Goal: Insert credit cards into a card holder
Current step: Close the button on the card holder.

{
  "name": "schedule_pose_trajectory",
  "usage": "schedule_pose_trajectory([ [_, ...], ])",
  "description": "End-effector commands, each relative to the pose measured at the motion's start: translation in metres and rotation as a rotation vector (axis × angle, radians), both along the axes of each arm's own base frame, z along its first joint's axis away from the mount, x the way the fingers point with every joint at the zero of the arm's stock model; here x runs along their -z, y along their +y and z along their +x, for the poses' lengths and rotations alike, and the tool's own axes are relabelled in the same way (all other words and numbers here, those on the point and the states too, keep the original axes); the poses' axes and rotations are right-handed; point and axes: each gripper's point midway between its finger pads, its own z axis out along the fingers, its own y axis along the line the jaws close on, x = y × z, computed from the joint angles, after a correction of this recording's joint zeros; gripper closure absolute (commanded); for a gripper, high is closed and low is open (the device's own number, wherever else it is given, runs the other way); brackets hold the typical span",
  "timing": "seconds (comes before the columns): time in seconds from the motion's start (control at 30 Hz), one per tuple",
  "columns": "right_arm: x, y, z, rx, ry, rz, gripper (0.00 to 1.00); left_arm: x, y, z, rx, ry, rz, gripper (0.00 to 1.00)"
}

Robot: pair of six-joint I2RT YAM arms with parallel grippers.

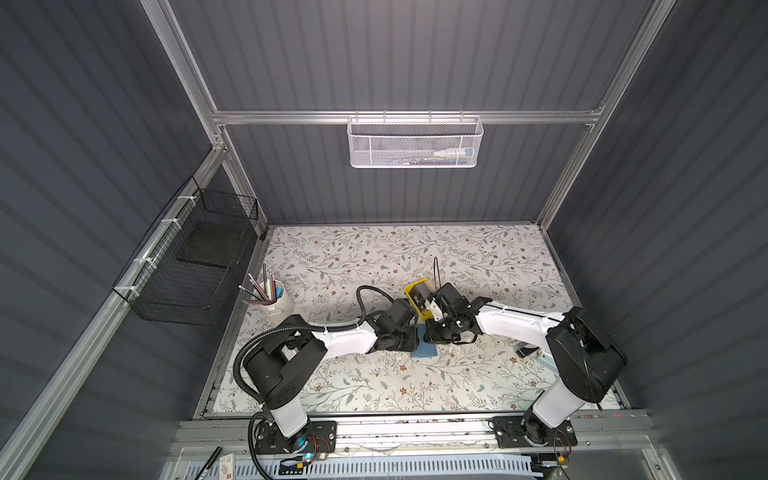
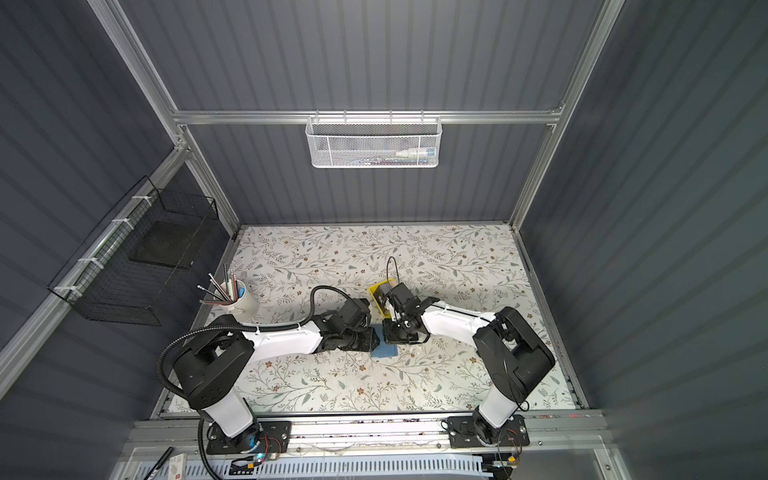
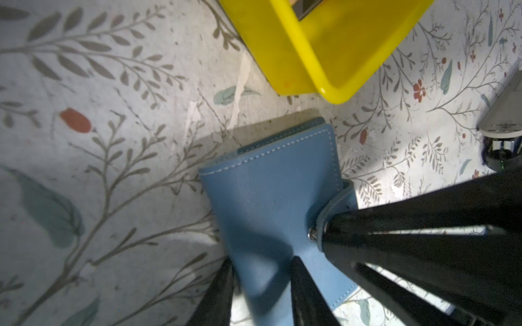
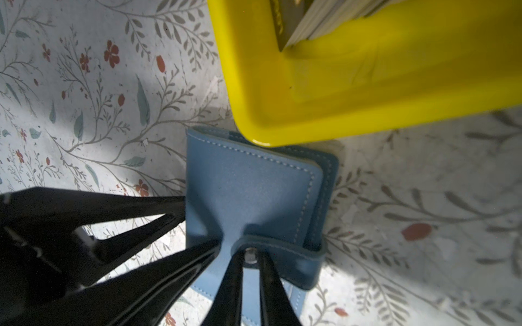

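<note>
Floral mat (image 1: 374, 257), card holder (image 4: 254, 194) lying closed
Left gripper (image 3: 262, 261), half-open, is clamping its cover; right gripper (image 4: 250, 258), near-closed, is pinching snap tab (image 4: 282, 254) between its fingers

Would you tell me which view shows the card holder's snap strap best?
The right wrist view: the snap strap shows close, stud included. The left wrist view has it half behind a finger; both top views hide it.

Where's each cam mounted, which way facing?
Top views: overhead stereo pair, looking down at the table; left arm and right arm show.
Left wrist: on left arm, faces down the left gripper onto the card holder.
Right wrist: on right arm, faces down the right gripper pinching the snap tab.
Shared: wrist views both show card holder, yellow tray.
</note>
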Motion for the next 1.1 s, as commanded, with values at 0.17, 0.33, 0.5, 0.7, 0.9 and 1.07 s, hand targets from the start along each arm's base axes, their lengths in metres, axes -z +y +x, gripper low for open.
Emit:
schedule_pose_trajectory([
  [0.17,-0.014,-0.011,0.011,0.020,-0.021,-0.017,0.85,0.016,0.004,-0.009,0.017,0.037,0.041,0.65],
  [0.33,-0.014,-0.005,0.008,-0.028,0.012,-0.008,0.84,0.015,0.004,-0.009,0.015,0.036,0.039,0.65],
  [0.5,-0.011,-0.004,0.005,-0.041,0.033,-0.002,0.84,0.016,0.004,-0.009,0.015,0.037,0.039,0.65],
  [0.7,-0.006,-0.004,0.003,-0.045,0.056,-0.015,0.84,0.016,0.004,-0.009,0.017,0.035,0.037,0.65],
  [0.9,-0.003,-0.002,0.004,-0.048,0.064,-0.014,0.84,0.016,0.004,-0.009,0.016,0.036,0.037,0.65],
  [1.07,-0.002,0.000,0.004,-0.056,0.065,-0.011,0.84,0.018,0.004,-0.010,0.016,0.037,0.036,0.65],
])
